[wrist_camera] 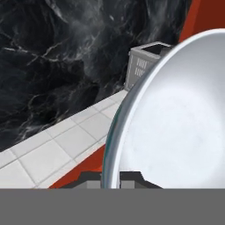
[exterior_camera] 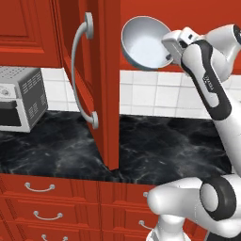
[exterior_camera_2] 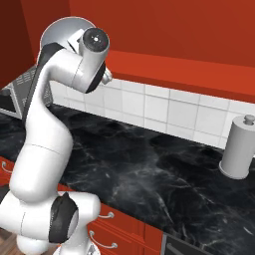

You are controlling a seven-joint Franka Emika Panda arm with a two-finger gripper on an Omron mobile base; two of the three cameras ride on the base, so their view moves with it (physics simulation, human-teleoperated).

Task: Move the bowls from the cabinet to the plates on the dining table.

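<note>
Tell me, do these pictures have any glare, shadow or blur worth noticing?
Left base view: the white bowl in the end effector shows a soft bright patch inside, and the open cabinet door casts no clear shadow on the counter. Right base view: even light, with a faint sheen on the marble. Hand view: the bowl looms large and slightly soft-edged, its rim glinting.
</note>
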